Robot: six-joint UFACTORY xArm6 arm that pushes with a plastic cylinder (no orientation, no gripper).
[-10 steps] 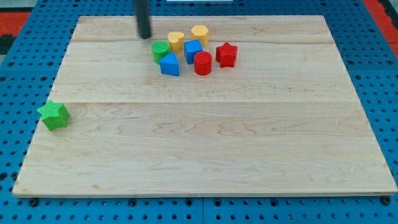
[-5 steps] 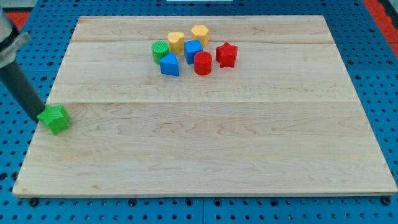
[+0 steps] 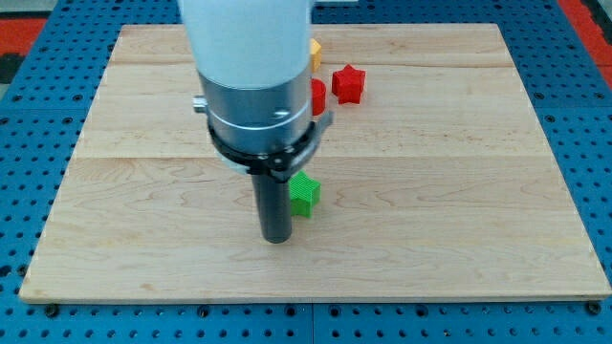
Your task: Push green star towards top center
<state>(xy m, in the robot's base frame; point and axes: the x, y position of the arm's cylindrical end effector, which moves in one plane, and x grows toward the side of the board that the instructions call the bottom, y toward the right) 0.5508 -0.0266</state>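
Pale wood board point(image 3: 459, 239) is filling most of the view, its planks running left to right with faint seam lines showing between them. Grain streaks are running along the planks. Board is sitting on a blue pegboard table point(image 3: 29, 201) dotted with rows of small holes, showing past the board's left, right and bottom edges. Red strip point(image 3: 588, 14) is peeking in beyond the top right corner, and another red patch point(image 3: 24, 24) is showing beyond the top left corner. Light is falling evenly, with soft glare lying on the blue surface by the left edge.
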